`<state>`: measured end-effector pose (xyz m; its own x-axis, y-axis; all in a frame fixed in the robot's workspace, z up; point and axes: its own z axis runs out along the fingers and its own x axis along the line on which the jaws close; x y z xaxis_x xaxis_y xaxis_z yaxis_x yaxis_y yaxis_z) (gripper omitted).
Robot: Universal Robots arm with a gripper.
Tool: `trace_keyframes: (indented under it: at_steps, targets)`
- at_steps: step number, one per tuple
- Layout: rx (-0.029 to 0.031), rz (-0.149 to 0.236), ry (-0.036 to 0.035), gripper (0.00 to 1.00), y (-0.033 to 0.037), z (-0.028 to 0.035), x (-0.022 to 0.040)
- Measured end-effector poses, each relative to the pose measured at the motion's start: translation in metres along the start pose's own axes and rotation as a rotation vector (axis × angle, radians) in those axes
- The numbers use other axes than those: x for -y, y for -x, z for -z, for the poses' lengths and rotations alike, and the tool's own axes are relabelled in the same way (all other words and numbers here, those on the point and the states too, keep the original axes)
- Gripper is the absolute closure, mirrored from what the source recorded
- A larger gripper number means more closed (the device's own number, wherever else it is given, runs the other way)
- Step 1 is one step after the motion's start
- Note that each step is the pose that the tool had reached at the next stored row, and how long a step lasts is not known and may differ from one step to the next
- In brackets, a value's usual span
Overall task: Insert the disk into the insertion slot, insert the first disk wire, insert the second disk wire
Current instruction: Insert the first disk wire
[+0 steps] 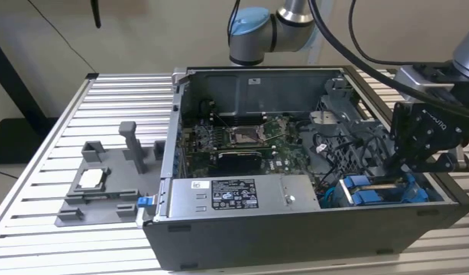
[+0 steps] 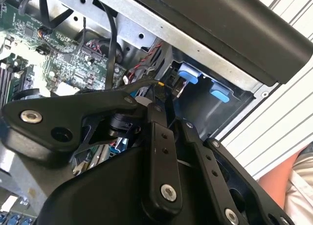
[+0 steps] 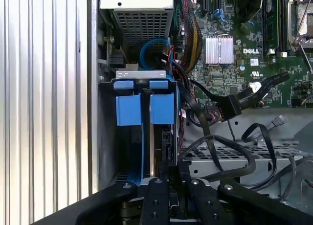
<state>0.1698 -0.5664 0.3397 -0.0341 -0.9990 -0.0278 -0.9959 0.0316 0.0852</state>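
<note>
The disk (image 3: 164,146) stands on edge in the insertion slot of the dark drive cage (image 3: 105,132), in the bay on the motherboard side, under a blue tab (image 3: 162,107). A second blue tab (image 3: 128,107) caps the neighbouring bay. My gripper (image 3: 169,175) hangs right over the disk's end, its fingers closed on a disk wire's connector. In the exterior view the gripper (image 1: 398,175) sits above the blue carriers (image 1: 364,192) at the case's front corner on that view's right. One loose black wire with a connector lies beside the cage, unplugged; another runs into my gripper's fingers. In the second wrist view the gripper (image 2: 159,90) points into the cage.
The grey labelled power-supply box (image 1: 234,197) sits next to the cage along the case front. The motherboard (image 1: 242,137) fills the case floor. A grey fixture (image 1: 104,183) lies on the slatted table (image 1: 66,246) at the exterior view's left. A person's arm (image 2: 286,181) is beside the case.
</note>
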Motion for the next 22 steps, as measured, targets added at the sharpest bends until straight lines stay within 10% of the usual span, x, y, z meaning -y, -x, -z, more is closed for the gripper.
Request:
trace_keyframes:
  at_steps: [22]
  targets:
    - [0.0009, -0.007, 0.0013, 0.73, -0.0001, -0.0017, 0.0001]
